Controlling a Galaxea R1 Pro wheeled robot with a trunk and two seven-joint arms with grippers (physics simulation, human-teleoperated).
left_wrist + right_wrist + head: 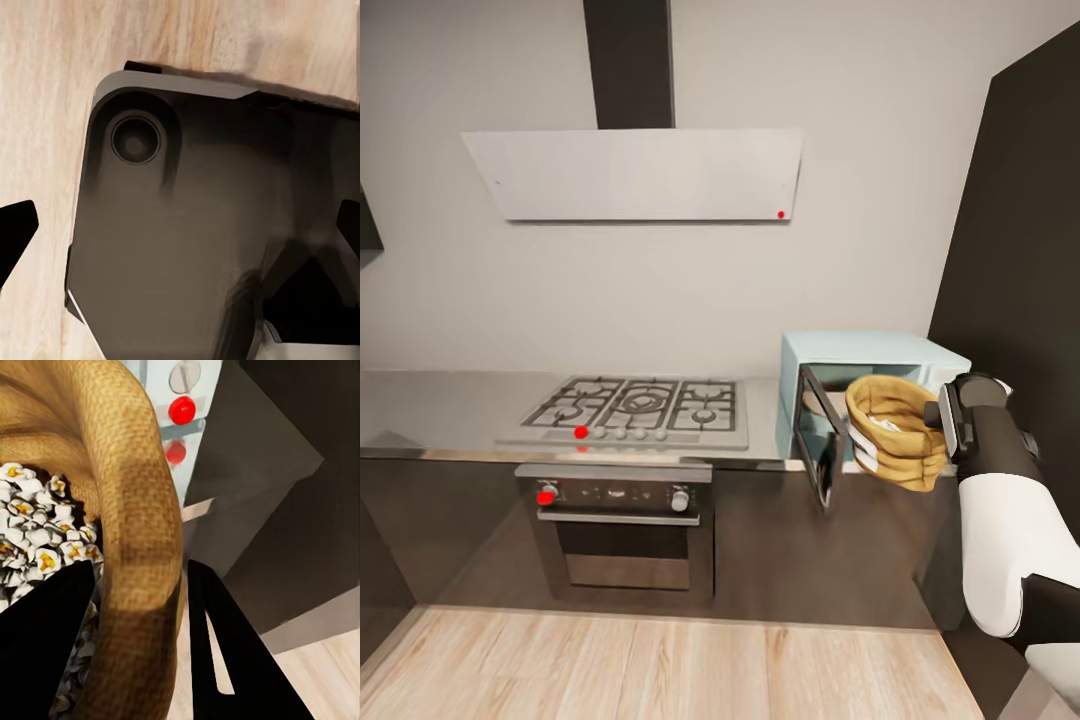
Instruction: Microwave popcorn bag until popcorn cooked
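The tan popcorn bag (895, 430) hangs tilted in front of the pale blue microwave (870, 350), whose dark glass door (822, 440) stands swung open to the left. My right gripper (945, 415) holds the bag from the right. In the right wrist view, the right gripper (139, 652) is shut on the popcorn bag's thick rim (142, 532), one finger inside and one outside. White puffed popcorn (37, 547) fills the bag. My left gripper (180, 232) is open over the robot's dark base.
The microwave stands at the right end of the grey countertop (440, 410), beside a steel gas hob (640, 405) under a white hood (635, 175). A black oven (620, 530) sits below. A tall dark cabinet (1020, 250) rises close on the right. Wooden floor (660, 665) lies below.
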